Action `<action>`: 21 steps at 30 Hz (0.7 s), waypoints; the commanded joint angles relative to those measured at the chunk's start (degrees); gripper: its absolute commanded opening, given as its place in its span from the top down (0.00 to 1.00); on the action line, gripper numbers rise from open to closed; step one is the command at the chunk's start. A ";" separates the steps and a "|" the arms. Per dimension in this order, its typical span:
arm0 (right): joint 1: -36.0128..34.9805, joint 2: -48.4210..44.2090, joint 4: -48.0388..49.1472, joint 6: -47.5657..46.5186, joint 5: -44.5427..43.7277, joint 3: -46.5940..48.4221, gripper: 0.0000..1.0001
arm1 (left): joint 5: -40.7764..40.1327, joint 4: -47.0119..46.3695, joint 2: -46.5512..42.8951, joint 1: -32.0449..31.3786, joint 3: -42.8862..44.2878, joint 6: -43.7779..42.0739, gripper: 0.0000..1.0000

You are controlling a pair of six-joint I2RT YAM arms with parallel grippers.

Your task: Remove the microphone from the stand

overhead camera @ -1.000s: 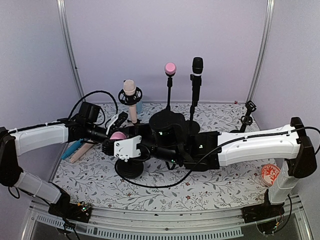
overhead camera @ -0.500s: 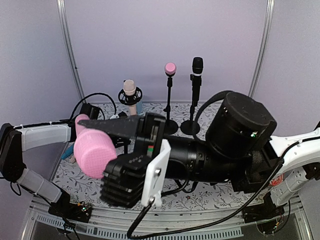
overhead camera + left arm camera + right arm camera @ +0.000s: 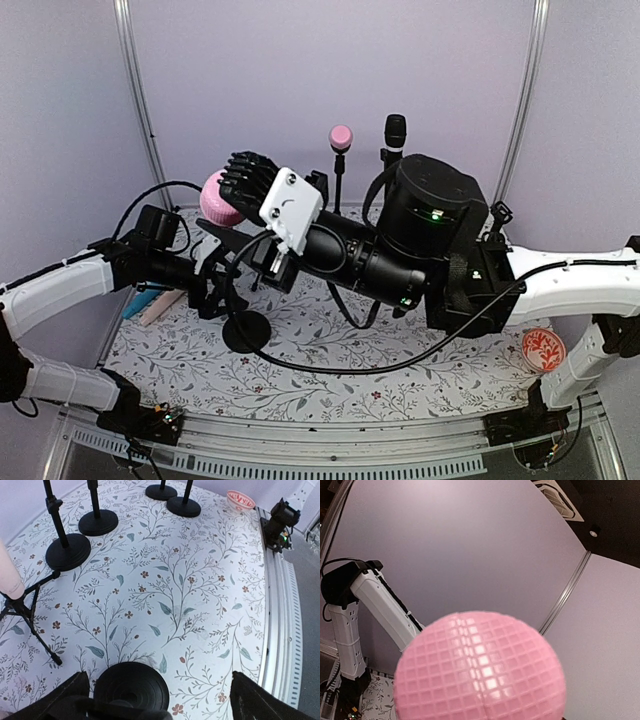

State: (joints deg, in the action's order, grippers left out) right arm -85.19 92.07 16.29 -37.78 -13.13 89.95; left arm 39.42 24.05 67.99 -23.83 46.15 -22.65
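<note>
Floral tabletop (image 3: 400,390) | right end effector (image 3: 236,200) pinching pink microphone (image 3: 212,200) aloft | left end effector (image 3: 212,290) spread near stand base (image 3: 246,331)

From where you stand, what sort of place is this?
Probably a robot test booth: plain lilac walls enclose a floral-covered table, two robot arms are bolted at its near edge, and microphones sit on stands.

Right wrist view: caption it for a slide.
Close-up of the pink microphone, gridded head filling the lower middle of the frame against a lilac wall.

Left arm (image 3: 60,285) low with jaws wide apart; right arm (image 3: 570,280) raised across, jaws clamped.
</note>
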 commanded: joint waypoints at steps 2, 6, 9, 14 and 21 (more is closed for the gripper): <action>4.75 3.06 -2.83 16.84 0.81 1.60 0.93 | -1.06 13.14 -7.17 2.34 3.90 -6.92 0.01; 7.46 6.06 -3.67 24.66 4.67 3.39 0.94 | -2.09 19.74 -10.54 4.66 7.64 -11.58 0.01; 8.97 8.28 -3.56 27.99 7.03 4.44 0.94 | -0.72 21.50 -11.93 6.08 9.43 -12.01 0.01; 10.24 10.78 -1.07 32.02 9.71 4.53 0.95 | 1.34 21.59 -11.47 6.13 11.57 -10.44 0.01; 11.62 14.82 3.01 36.13 12.55 5.93 0.95 | 10.42 27.71 -9.99 6.16 18.03 -12.79 0.12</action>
State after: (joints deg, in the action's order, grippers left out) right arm -74.59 104.81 14.13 -6.31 -3.90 93.23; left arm 43.09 47.00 57.63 -18.09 60.14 -33.23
